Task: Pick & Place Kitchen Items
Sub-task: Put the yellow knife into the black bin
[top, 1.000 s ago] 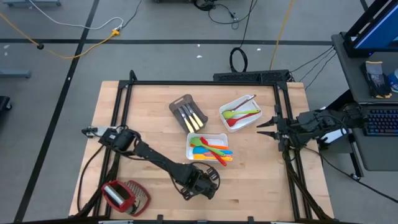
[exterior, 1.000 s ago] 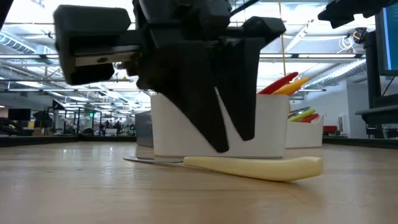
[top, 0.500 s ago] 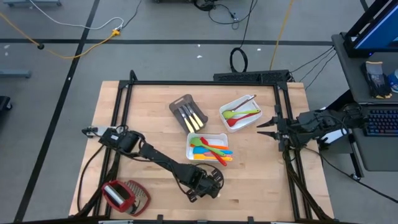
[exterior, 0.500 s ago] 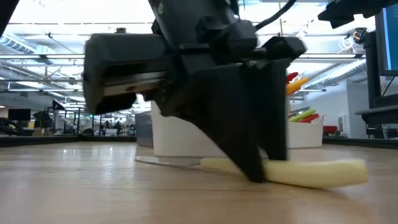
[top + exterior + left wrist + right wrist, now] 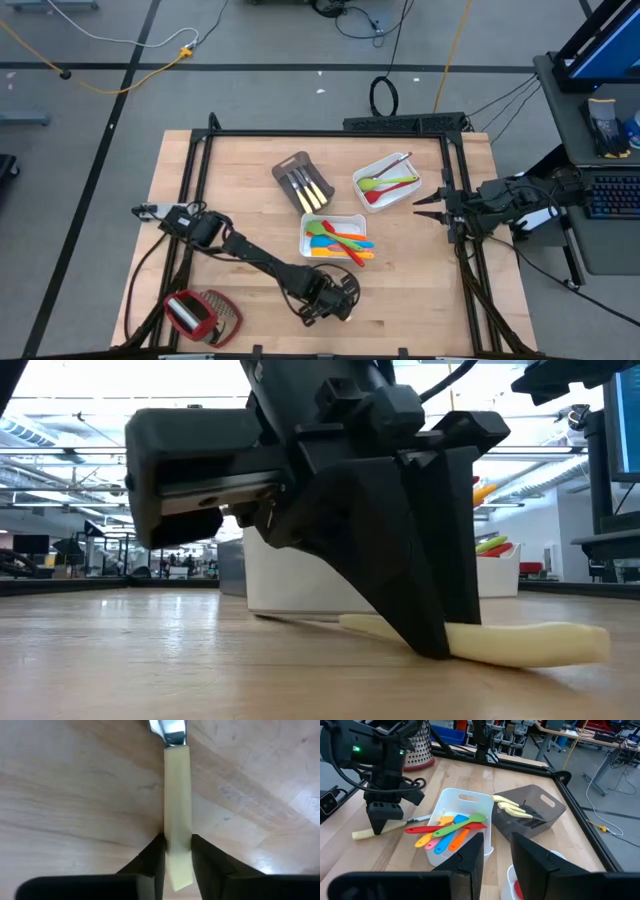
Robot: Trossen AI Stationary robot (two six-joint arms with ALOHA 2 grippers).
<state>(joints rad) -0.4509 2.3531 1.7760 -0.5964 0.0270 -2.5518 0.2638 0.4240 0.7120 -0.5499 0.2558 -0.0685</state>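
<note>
A knife with a pale handle lies flat on the wooden table, its metal blade toward the white tray. My left gripper is down on it near the table's front middle, shut on the handle; it also shows in the right wrist view. My right gripper waits open at the table's right edge, holding nothing. The white tray holds several coloured spatulas and spoons. My left gripper pinches the knife's pale handle by its two long sides, near the handle's free end. Its fingers slant steeply down from above and lie across the handle. The knife lies level on the table.
A grey tray with pale-handled knives stands at the far middle. A second white tray with red and green spoons sits right of it. A red-and-silver grater lies near the front left corner. A black frame rims the table.
My left gripper has come down from just above the knife until its fingertips reach the table beside the handle, and it has tipped a little. The knife has slid slightly toward the table's right edge, still flat on the table.
</note>
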